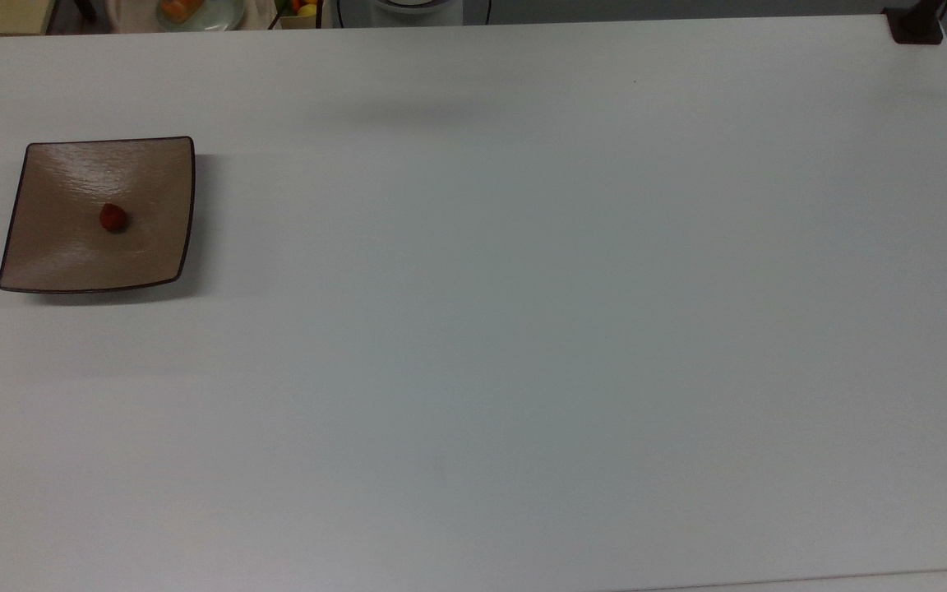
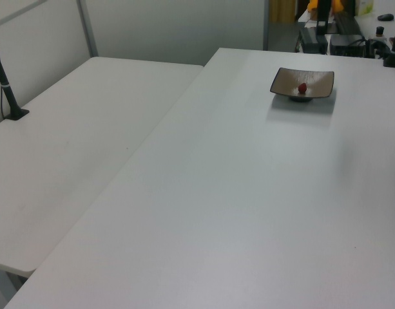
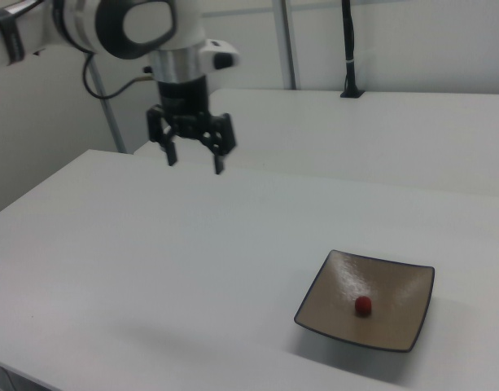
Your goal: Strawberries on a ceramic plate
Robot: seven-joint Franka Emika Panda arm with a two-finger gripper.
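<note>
A small dark-red strawberry [image 1: 113, 217] [image 2: 302, 88] [image 3: 363, 305] lies near the middle of the square tan-brown ceramic plate [image 1: 54, 255] [image 2: 284, 80] [image 3: 391, 281], which has a thin dark rim. The plate sits at the top view's left, on the white table. In the right view my gripper [image 3: 195, 161] hangs open and empty high above the table, well to the right view's upper left of the plate, with its two dark fingers pointing down.
The white table [image 1: 523, 329] stretches wide to the top view's right of the plate. A round pale dish with orange food [image 1: 194, 11] and a box of fruit [image 1: 301, 10] lie beyond the far edge. A black post base [image 1: 916, 25] stands at the top view's far right corner.
</note>
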